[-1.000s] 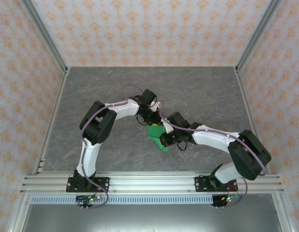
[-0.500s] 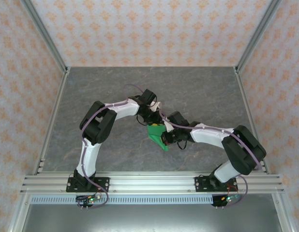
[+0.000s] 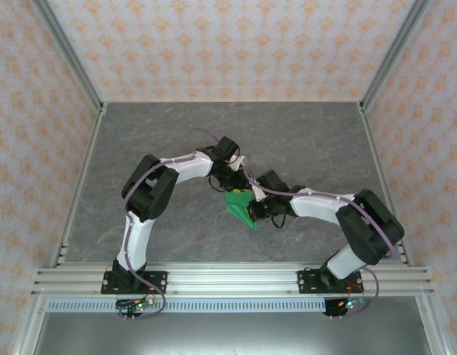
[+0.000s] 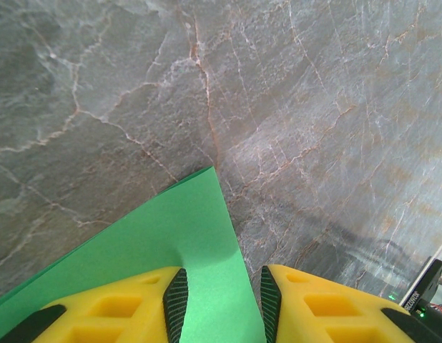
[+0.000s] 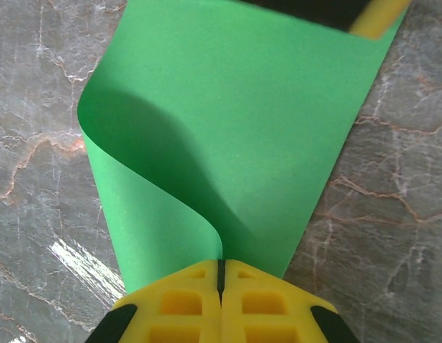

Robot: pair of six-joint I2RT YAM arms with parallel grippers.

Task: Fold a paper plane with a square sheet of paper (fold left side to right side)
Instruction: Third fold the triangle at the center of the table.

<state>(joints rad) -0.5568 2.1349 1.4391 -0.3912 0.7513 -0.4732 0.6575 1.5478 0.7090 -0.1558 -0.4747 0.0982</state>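
Right wrist view: right gripper point(image 5: 221, 275) is clamped tight on one edge of the square sheet of paper point(image 5: 228, 136), pads meeting w/ no gap. The sheet rolls up from the pinch in an open loop toward 10-11 o'clock, no crease yet.

Left wrist view: left gripper point(image 4: 221, 304) has its jaws apart. A green corner runs btw. them, pointing to 12 o'clock over the table point(image 4: 314, 107). Can't tell if it presses the paper down.

Top external: sheet sits just 6 o'clock of table ctr, w/ left gripper at its 12 o'clock end and right gripper at its 4 o'clock side.

Change vs. 1 s ago: right arm's elbow has swung in toward 9 o'clock, and the right gripper has crept toward 10 o'clock w/ the edge. Green patch looks slightly narrower. Left arm hasn't moved.

My read: the side-to-side fold is under way, approx. midway, w/ the held edge travelling over the rest. Edges need aligning, then flattening. Risk: thin paper skews if the far end slips.
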